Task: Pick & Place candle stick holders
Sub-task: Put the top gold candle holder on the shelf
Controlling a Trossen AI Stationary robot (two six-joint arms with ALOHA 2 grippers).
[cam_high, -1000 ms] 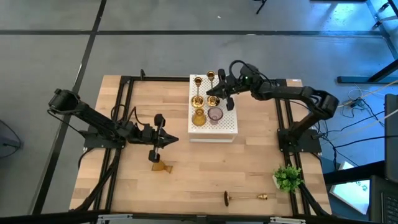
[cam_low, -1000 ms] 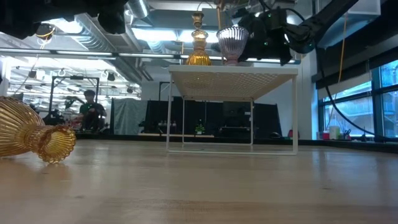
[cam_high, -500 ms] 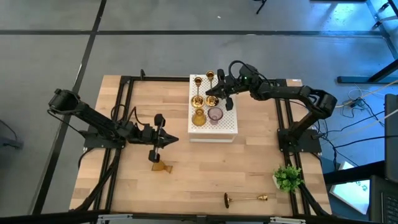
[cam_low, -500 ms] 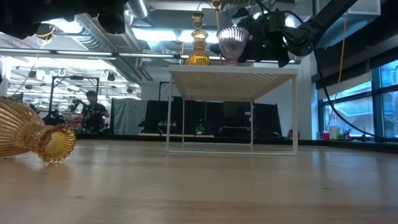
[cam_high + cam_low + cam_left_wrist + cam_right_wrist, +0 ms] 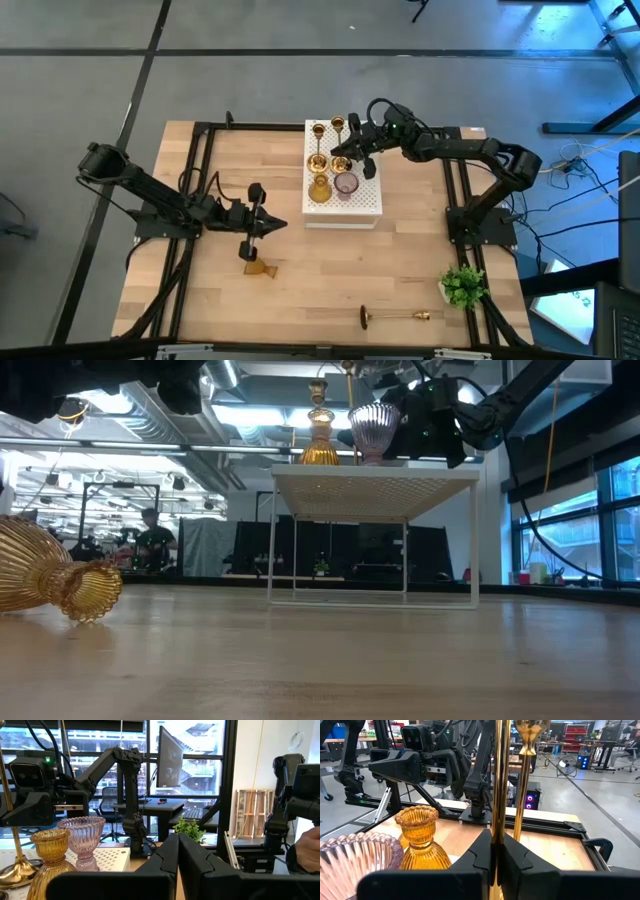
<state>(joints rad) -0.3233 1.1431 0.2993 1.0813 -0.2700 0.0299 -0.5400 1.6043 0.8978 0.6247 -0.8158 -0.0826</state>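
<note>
The brass candlestick [image 5: 396, 318] lying on its side near the bench's front edge, right of centre, is a slim shiny metal stem with a round base; it is judged rigid, light and slippery, liable to roll, and best taken across the stem close to the base. Farther back and left of centre, the amber glass holder [image 5: 260, 267] also lies on its side on the bench [image 5: 400, 270]; its ribbed goblet body is judged brittle and smooth, so the narrow waist between cup and foot offers the safest hold, with modest closing force. Just behind it the left gripper [image 5: 257, 224] hovers above the bench with its fingers fully closed on nothing. On the white perforated box [image 5: 368, 198] at the centre toward the rear edge stand four holders: an upright amber glass holder [image 5: 421, 839] and a pinkish-purple glass holder [image 5: 346, 184] along the box's front side, and two upright brass candlesticks [image 5: 317, 145] behind them. The right-hand candlestick [image 5: 499, 775] of these two is pinched by its thin stem in the right gripper [image 5: 344, 152], fingers nearly closed on it, over the box's rear half. A small green plant [image 5: 462, 286] stands near the bench's front right corner.
</note>
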